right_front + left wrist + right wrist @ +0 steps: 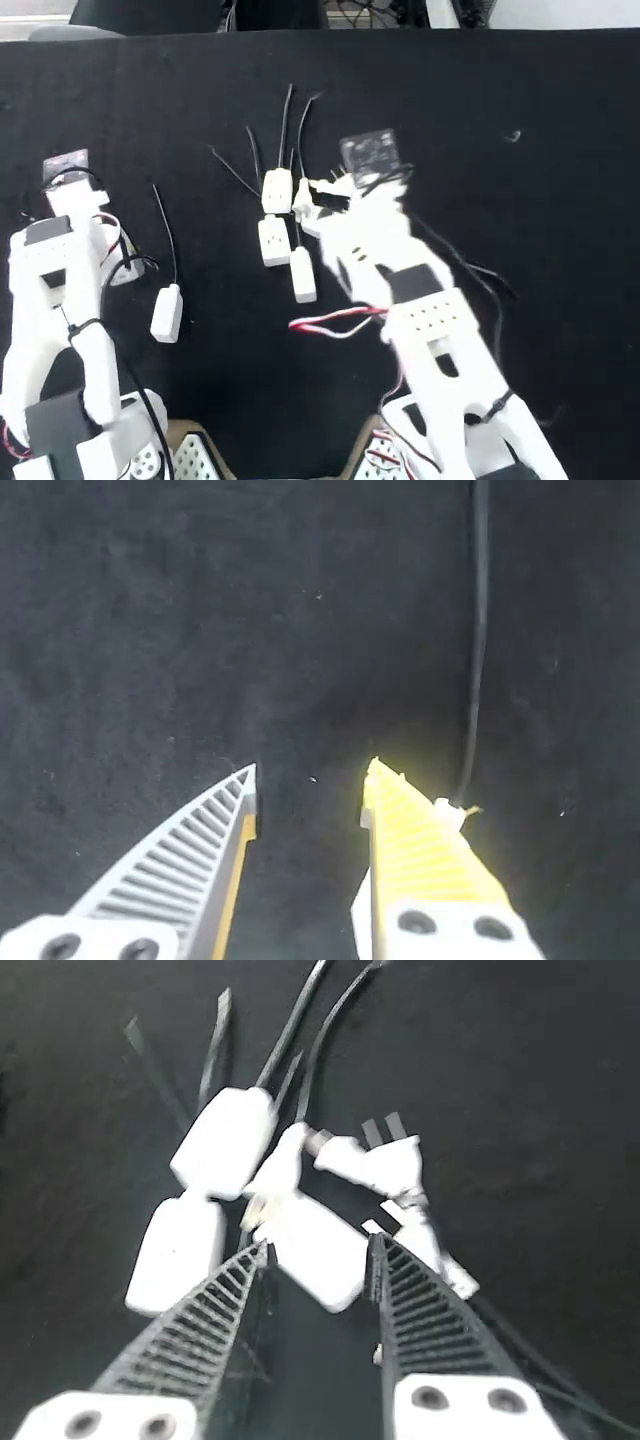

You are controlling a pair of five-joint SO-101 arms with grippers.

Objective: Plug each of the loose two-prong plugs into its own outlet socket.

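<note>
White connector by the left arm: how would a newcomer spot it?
On the black table, look beside the left arm. A white connector lies there, one thin black cable trailing from it. Unlike the white pieces bunched at the right gripper, it lies alone.

Black table is spreading beneath me | white plug-and-socket cluster lying mid-table | lone corded block lying apart

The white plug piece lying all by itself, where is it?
In the high view, the lone white plug piece lies on the black table beside the left arm, well apart from the cluster of white pieces by the right gripper.
</note>
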